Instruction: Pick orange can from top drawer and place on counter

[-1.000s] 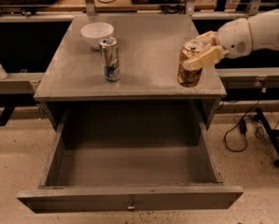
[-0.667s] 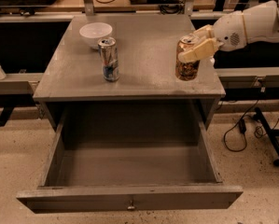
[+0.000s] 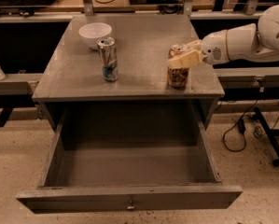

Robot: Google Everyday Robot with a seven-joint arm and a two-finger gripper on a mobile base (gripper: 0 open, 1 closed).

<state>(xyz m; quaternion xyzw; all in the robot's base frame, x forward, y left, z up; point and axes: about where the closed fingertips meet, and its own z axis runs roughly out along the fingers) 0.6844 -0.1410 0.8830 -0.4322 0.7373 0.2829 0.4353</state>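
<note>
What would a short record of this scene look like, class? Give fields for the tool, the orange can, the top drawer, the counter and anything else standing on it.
tool: reaches in from the right, opening around the upper part of the orange can
orange can: upright, appears to rest on the counter near its front right
top drawer: pulled open, no objects seen inside
counter: grey top, holds three items
other items: slim silver-and-blue can upright, left of centre; white bowl behind it

Your white arm reaches in level from the right; your tool sits over the bench's right front part, its pale fingers opening around the orange can's top.
</note>
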